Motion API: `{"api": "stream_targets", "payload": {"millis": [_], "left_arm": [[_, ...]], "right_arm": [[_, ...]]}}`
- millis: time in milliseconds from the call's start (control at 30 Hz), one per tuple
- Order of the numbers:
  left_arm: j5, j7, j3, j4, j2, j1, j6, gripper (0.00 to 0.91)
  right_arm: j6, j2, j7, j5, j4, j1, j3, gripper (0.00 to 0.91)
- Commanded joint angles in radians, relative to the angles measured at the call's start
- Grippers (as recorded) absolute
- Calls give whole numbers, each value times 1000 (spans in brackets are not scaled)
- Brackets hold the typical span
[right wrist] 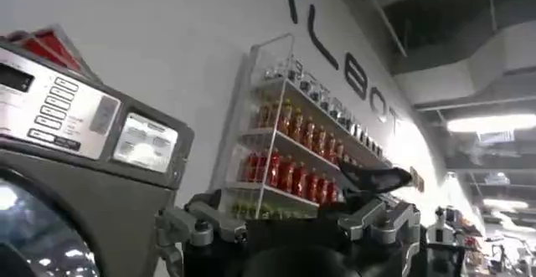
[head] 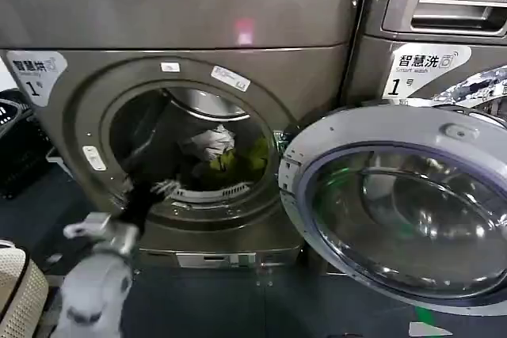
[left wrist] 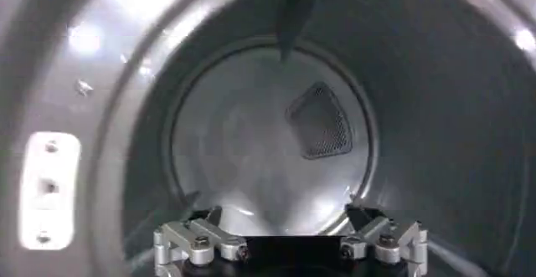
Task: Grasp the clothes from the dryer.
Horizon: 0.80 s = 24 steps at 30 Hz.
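Dryer (head: 71, 21) door (head: 400, 211) open. Clothes (head: 230, 156) lie inside the drum, at its bottom. Left gripper (left wrist: 289, 220) at the drum mouth, fingers (left wrist: 201, 238) apart, empty. Right gripper (right wrist: 289, 220) away from the dryer, fingers apart.

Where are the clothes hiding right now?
In the head view, the clothes lie inside the dryer, low in the drum toward its right side, just left of the open door.

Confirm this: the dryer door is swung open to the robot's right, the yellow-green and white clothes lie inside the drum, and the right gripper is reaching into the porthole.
One thing is wrong: the head view shows the left gripper at the porthole, not the right. The dryer door is open to the robot's right, and the clothes lie inside the drum.
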Motion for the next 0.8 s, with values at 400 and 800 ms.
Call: {"api": "stream_targets", "payload": {"millis": [400,800], "left_arm": [[75,-1,120,747,-74,-556,-116,907],[63,158,225,1065,-92,-726,-117,907]], "right_arm": [[-12,-25,-9,-45,-24,6,1,907],[-9,-25,-20,-42,-21,12,-5,907]]}}
